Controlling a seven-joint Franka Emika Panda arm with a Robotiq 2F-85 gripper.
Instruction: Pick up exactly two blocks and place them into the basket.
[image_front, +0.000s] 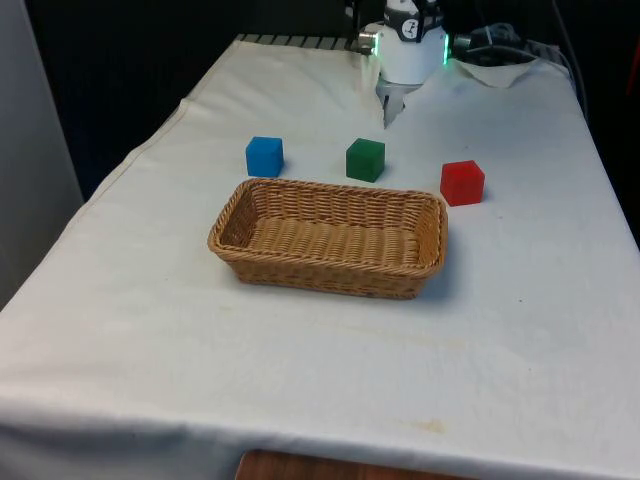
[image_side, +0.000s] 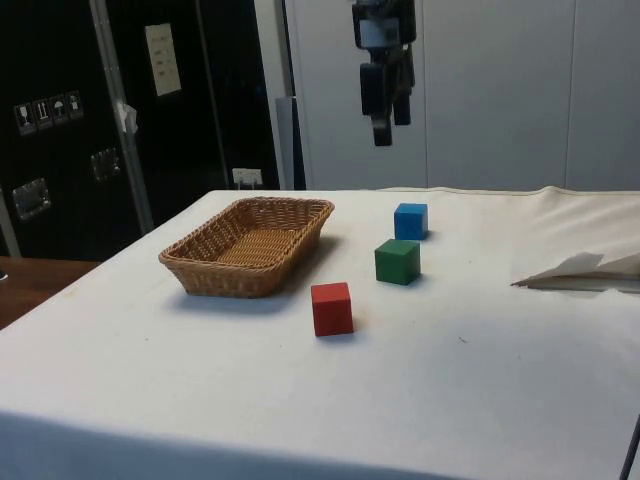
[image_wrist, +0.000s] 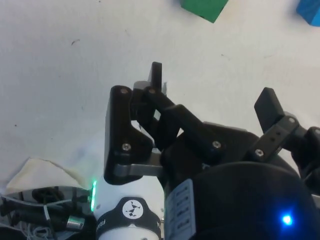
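Gripper (image_side: 385, 120) is hanging high above the table (image_front: 540, 330), well clear of everything, carrying nothing. In the wrist view the two fingers (image_wrist: 270, 106) are standing well apart, so jaws wide open with only bare cloth between them. My read: it's on the move up there to get a clean look before committing to a block.

Three blocks are sitting in a loose row just beyond the basket's (image_front: 425, 232) far long edge: blue block (image_front: 264, 155) toward the front view's left, green block (image_front: 365, 159) in the middle, red block (image_front: 462, 182) toward the front view's right. All are resting flat, apart from each other and not touching the wicker. Green is looking nearest the gripper.

Basket is holding nothing yet; woven floor is showing bare. So zero of three placed.

Spacing is working in its favour: open fingers should be straddling any one cube without nudging a neighbour.
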